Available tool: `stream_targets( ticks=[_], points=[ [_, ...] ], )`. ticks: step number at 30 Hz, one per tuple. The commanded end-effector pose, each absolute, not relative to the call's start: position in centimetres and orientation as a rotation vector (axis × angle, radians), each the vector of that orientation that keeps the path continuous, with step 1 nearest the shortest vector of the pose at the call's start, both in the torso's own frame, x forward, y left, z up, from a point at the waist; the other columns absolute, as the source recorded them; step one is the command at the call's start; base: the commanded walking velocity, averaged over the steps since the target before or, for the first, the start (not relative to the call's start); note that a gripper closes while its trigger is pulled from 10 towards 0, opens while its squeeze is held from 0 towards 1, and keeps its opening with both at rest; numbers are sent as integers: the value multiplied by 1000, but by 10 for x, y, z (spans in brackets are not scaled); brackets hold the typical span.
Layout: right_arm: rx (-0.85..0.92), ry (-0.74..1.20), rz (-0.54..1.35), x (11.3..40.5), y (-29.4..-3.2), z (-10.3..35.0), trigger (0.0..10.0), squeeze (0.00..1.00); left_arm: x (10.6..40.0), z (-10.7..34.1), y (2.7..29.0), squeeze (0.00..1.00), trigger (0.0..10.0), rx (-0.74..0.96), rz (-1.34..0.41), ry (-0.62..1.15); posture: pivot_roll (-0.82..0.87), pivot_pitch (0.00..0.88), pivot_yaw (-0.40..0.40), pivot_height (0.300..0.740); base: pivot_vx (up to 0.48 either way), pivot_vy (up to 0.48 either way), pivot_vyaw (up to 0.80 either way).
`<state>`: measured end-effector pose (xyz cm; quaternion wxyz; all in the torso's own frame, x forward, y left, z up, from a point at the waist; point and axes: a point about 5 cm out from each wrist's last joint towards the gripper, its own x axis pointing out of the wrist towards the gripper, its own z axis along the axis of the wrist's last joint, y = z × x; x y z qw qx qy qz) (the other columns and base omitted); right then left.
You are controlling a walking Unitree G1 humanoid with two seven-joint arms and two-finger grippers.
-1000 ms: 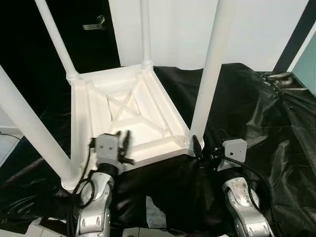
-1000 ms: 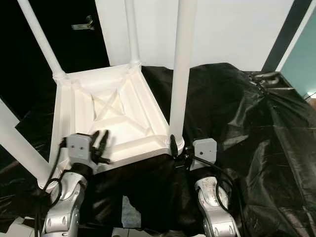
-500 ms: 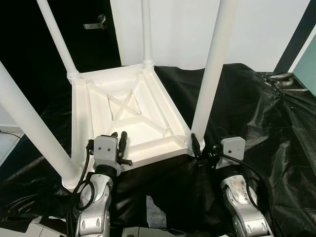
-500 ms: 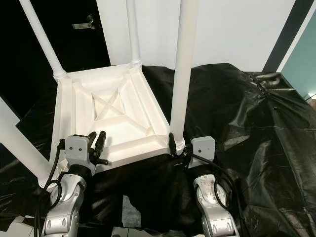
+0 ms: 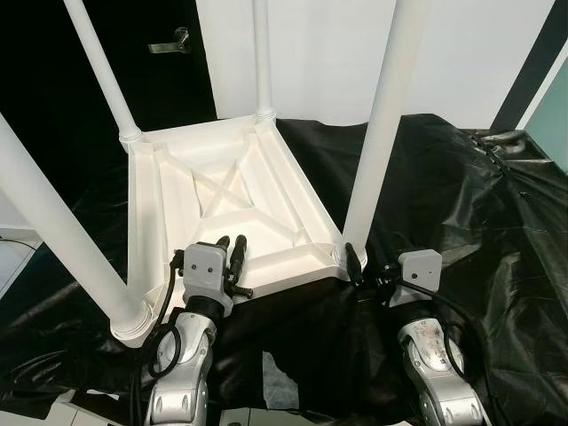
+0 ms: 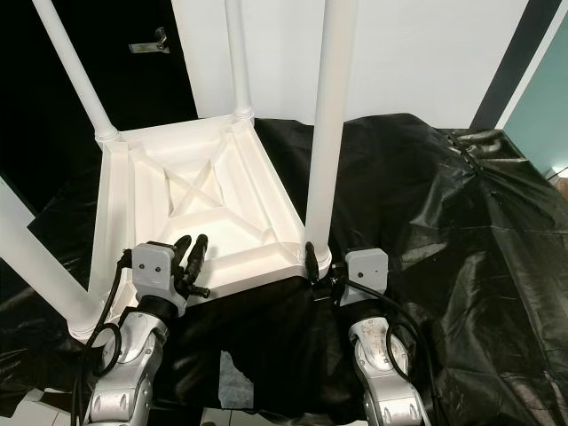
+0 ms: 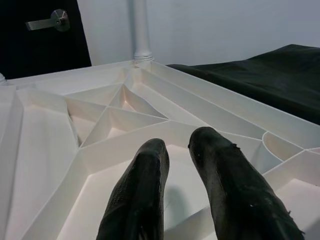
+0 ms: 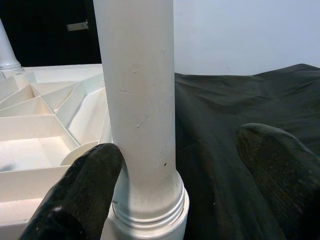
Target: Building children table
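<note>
The upturned table (image 5: 231, 200) lies on black sheeting (image 5: 461, 195), legs up. The left end effector (image 5: 232, 257), fingers nearly closed on nothing, hovers over its near rim, perhaps steadying. The right end effector (image 8: 175, 175) is open around the near right leg (image 5: 377, 133), likely to grip it.

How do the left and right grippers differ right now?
The left gripper has its jaws nearly closed and sits over the ribbed underside of the upturned white table. The right gripper has jaws spread wide, one finger beside the base of the near table leg. Both are at the table's near edge, holding nothing.
</note>
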<state>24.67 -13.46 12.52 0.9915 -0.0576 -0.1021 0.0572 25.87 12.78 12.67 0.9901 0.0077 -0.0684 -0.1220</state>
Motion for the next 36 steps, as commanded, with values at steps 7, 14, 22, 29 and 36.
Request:
stream_targets(
  ticks=[7, 14, 22, 29, 36],
  points=[
    [-117, -198, 112, 245, -134, 123, 10000, 0, 257, 128, 120, 0, 10000, -27, -269, -132, 61, 0, 11, 740, 0, 0, 0],
    [-117, -198, 112, 245, -133, 123, 10000, 0, 257, 127, 121, 0, 10000, -20, -279, -127, 61, 0, 13, 740, 0, 0, 0],
    [-120, -196, 116, 245, -134, 123, 10000, 0, 257, 127, 121, 0, 10000, -19, -285, -120, 65, 0, 8, 740, 0, 0, 0],
    [-124, -198, 119, 246, -134, 123, 10000, 0, 258, 127, 121, 0, 10000, -15, -288, -113, 63, 0, 7, 740, 0, 0, 0],
    [-126, -199, 118, 246, -134, 123, 10000, 0, 259, 127, 121, 0, 10000, -13, -294, -109, 61, 0, 7, 740, 0, 0, 0]
  ],
)
